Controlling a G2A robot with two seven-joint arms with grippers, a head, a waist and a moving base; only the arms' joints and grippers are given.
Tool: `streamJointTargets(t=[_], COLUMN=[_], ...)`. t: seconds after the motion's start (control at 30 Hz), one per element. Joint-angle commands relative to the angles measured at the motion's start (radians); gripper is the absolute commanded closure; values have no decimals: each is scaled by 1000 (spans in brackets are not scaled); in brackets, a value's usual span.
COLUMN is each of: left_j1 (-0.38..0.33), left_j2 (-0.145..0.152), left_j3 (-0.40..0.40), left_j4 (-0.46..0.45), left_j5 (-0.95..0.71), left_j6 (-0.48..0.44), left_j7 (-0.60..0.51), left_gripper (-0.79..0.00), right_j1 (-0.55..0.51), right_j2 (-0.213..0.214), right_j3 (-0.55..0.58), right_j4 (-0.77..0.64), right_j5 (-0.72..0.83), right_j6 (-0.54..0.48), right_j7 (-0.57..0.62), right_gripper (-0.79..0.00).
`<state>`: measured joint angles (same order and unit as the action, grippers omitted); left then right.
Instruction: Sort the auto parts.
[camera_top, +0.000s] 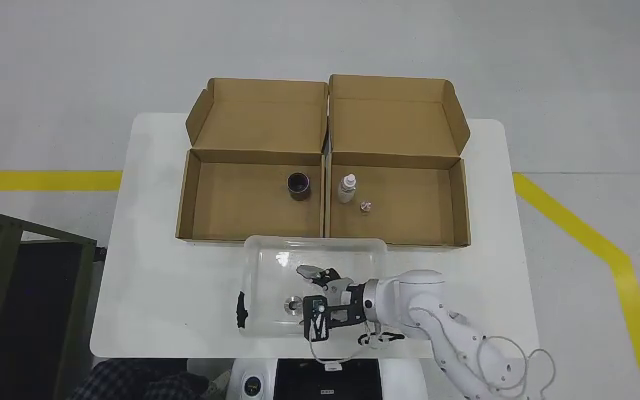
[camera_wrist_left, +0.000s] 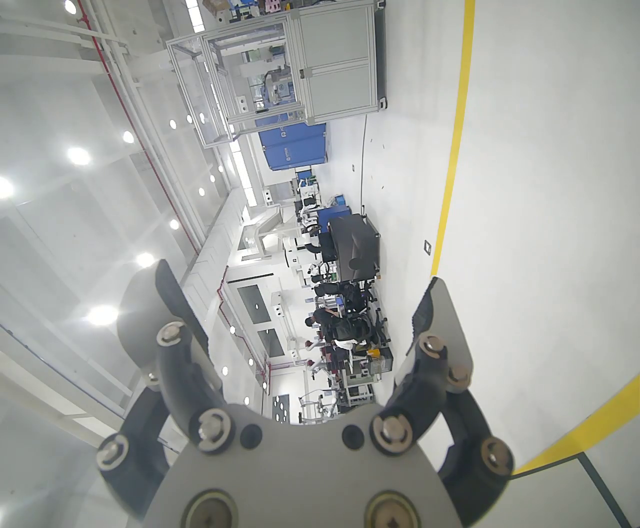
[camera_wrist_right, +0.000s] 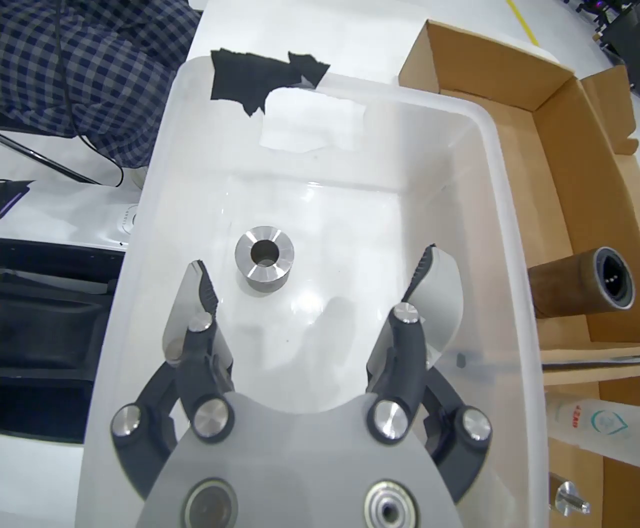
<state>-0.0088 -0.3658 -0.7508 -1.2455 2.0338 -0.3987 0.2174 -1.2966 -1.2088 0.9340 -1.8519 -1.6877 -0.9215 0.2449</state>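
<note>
Right gripper (camera_wrist_right: 315, 270) poised over a steel bushing (camera_wrist_right: 264, 257) in the clear bin (camera_wrist_right: 505, 210).

From the left: the left cardboard box (camera_top: 230, 205) holds a dark cylinder (camera_top: 298, 184). The short silvery bushing, bored through and chamfered, stands upright on the bin floor just ahead of the right gripper's wide-apart fingers, likely lined up for a grasp. The right box (camera_top: 420, 205) keeps a white bottle (camera_top: 346, 187) and a small fastener (camera_top: 366, 206). The left gripper (camera_wrist_left: 300, 280), fingers spread and empty, faces the hall.
</note>
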Motion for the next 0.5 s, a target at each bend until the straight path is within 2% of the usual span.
streamJointTargets(t=[0.0,0.47], left_j1=[0,0], left_j2=[0,0], left_j3=[0,0], left_j4=[0,0], left_j5=[0,0], left_j6=[0,0], left_j7=[0,0], left_gripper=[-785,-785], right_j1=[5,72], right_j2=[-1,-16], right_j3=[-13,-100], right_j4=[15,104], right_j5=[-1,4], right_j6=[4,38], right_j7=[-1,8], right_gripper=[-653,-563])
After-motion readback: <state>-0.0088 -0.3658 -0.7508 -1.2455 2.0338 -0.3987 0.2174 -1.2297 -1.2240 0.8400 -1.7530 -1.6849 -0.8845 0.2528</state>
